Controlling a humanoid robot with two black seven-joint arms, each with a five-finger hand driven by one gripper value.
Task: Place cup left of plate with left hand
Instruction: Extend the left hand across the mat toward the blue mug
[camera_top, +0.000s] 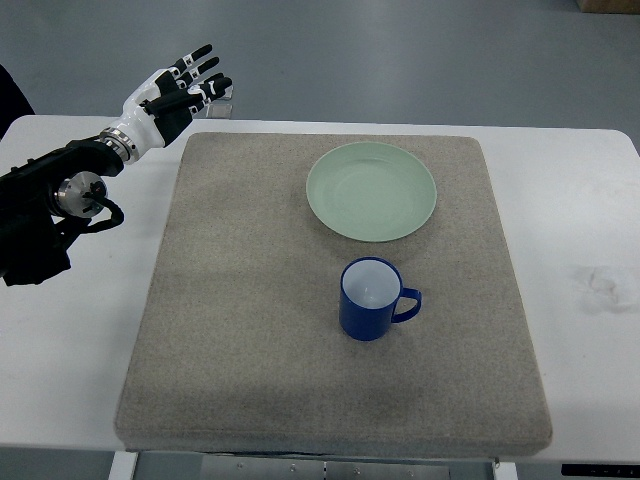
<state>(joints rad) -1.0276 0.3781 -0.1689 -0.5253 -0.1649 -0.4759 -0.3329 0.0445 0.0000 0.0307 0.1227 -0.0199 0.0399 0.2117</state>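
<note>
The left hand (180, 88) hovers at the upper left of the frame — fingers spread, holding nothing. A blue cup (371, 298) stands at centre on the grey mat (240, 300), just below the green plate (371, 190).

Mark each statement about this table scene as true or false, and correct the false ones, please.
1. The blue cup stands upright on the grey mat. True.
2. The cup stands left of the green plate. False: it stands in front of the plate, nearer the camera.
3. The left hand holds the cup. False: its fingers are spread, far from the cup.
4. The plate is empty. True.
5. The cup's handle points to the picture's right. True.
</note>
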